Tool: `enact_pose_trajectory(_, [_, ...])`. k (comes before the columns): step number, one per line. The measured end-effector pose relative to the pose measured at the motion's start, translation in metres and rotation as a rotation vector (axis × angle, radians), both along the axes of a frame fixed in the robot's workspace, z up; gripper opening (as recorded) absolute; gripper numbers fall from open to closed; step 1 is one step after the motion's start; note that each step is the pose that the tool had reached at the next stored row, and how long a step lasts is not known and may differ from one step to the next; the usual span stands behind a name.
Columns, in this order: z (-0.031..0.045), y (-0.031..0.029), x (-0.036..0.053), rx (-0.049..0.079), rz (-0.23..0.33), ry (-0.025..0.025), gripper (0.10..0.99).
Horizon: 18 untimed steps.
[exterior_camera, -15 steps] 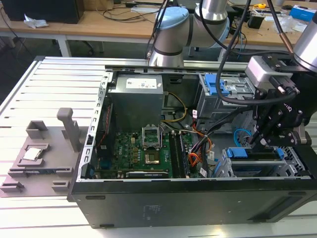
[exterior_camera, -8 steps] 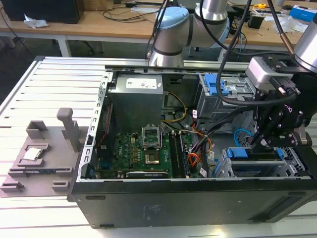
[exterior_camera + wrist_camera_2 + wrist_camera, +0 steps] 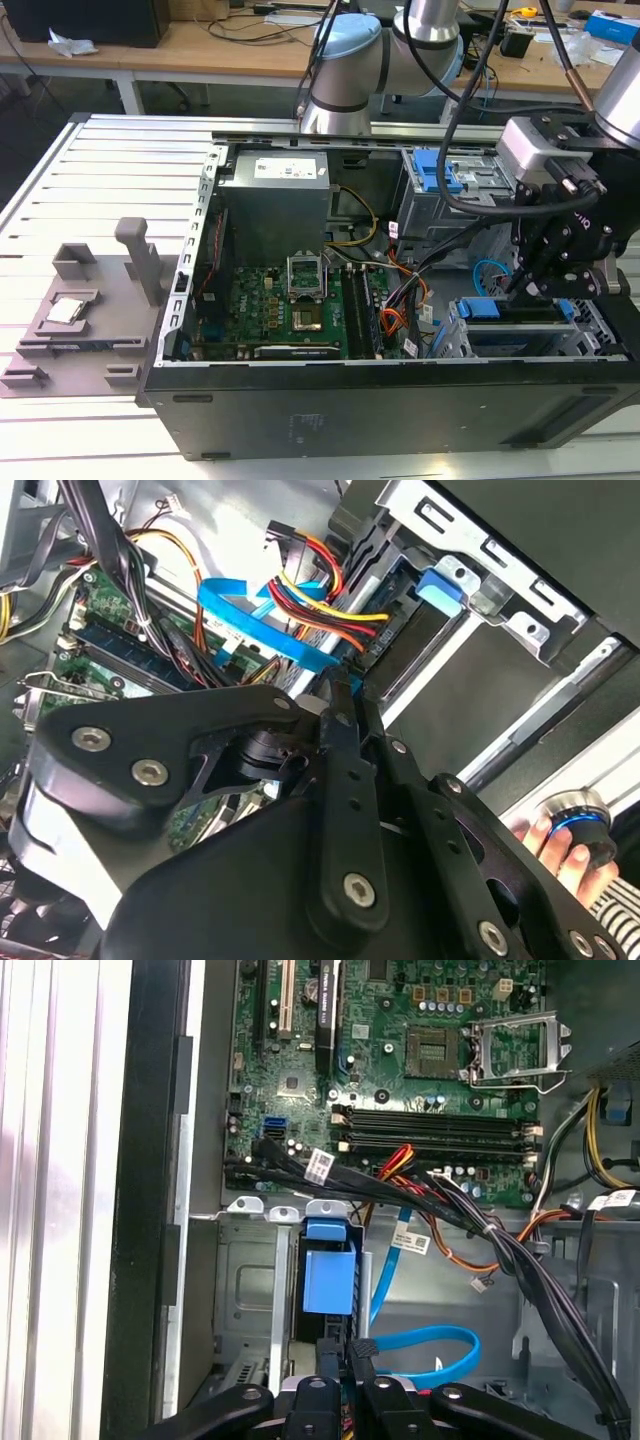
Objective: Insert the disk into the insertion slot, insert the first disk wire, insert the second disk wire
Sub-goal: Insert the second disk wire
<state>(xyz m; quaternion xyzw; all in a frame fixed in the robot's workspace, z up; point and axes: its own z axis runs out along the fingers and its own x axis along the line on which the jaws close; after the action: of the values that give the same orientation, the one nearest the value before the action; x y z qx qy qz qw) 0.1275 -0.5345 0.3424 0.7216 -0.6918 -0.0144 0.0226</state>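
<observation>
The disk sits inside the insertion slot [image 3: 245, 1290], its blue carrier [image 3: 328, 1282] facing out; in the exterior view the carrier [image 3: 482, 308] lies in the silver cage [image 3: 592, 325] at the case's front right. My gripper [image 3: 347, 1352] hangs right at the disk's end, fingers [image 3: 338, 685] pressed together on the plug end of the second disk wire [image 3: 425, 1338], a light blue cable [image 3: 262, 620] that loops away from the tips. The first disk wire [image 3: 325, 602], a red, orange and yellow bundle, runs just past the fingertips toward the disk; its plug is hidden.
The open case holds a green motherboard [image 3: 290, 305], a power supply [image 3: 275, 195] and a grey bay with blue latch [image 3: 440, 175]. Black cable bundles [image 3: 500, 1245] cross beside the cage. A hand [image 3: 560, 855] holds a round knob. A grey fixture [image 3: 85, 300] lies outside the case.
</observation>
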Motion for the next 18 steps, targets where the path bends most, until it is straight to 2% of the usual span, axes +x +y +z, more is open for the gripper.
enact_pose_trajectory(4, [-0.0022,-0.0027,0.0,0.0,0.0,-0.0001,0.161])
enact_pose_trajectory(10, [-0.0032,-0.0032,0.0001,0.0,0.0,-0.0002,0.161])
enact_pose_trajectory(11, [-0.0033,-0.0032,0.0,0.0,0.0,-0.0002,0.173])
enact_pose_trajectory(12, [-0.0034,-0.0033,0.0,0.0,0.0,-0.0001,0.235])
enact_pose_trajectory(14, [-0.0028,-0.0032,0.0,0.0,0.0,-0.0001,0.235])
enact_pose_trajectory(15, [-0.0009,-0.0033,0.0,0.0,0.0,-0.0001,0.235])
enact_pose_trajectory(18, [0.0129,-0.0033,0.0,0.0,0.0,-0.0001,0.235])
